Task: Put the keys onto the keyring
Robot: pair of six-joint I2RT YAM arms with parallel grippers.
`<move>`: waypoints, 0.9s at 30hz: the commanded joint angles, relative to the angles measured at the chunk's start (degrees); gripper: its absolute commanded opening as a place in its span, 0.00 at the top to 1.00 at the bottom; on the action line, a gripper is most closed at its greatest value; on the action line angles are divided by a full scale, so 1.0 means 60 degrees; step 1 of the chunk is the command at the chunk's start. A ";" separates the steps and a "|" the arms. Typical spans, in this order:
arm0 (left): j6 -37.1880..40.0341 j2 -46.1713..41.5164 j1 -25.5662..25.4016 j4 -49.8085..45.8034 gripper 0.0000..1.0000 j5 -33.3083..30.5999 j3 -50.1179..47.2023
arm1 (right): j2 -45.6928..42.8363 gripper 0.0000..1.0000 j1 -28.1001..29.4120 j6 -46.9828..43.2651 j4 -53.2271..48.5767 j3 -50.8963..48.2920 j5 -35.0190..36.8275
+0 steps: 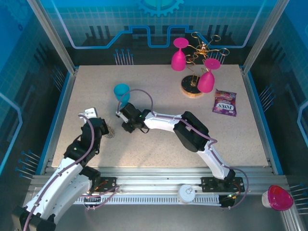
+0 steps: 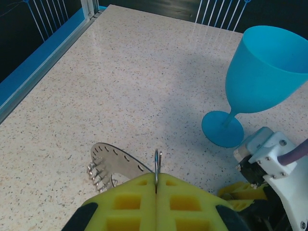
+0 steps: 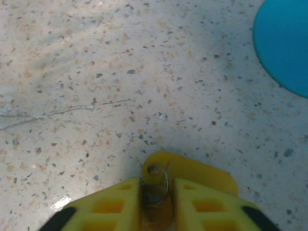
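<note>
Both left arm and right arm: white shells, black joint housings, lilac cable looped along each. On left gripper and right gripper: yellow pads, square recesses, black trim.

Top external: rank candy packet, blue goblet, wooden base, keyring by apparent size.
1. candy packet
2-3. blue goblet and wooden base: they look alike and both are partly covered, so unranked
4. keyring

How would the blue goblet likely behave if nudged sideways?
The blue goblet would probably tip: a wide bowl sits high on a thin stem over a small foot. It looks like light plastic, so once down it might roll in an arc.
</note>
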 commanded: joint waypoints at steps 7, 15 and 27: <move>0.0511 -0.0078 0.0076 0.0818 1.00 0.0591 -0.0190 | -0.2336 1.00 -0.0393 -0.0077 -0.0790 -0.2888 0.0424; 0.1312 0.0339 -0.0064 0.1822 1.00 0.2614 -0.0255 | -0.4925 1.00 -0.1236 0.0393 -0.1334 -0.5739 -0.0225; 0.3199 0.1846 -0.1514 0.3910 1.00 0.5767 -0.0204 | -0.6516 1.00 -0.2358 0.1359 -0.1464 -0.7204 -0.1994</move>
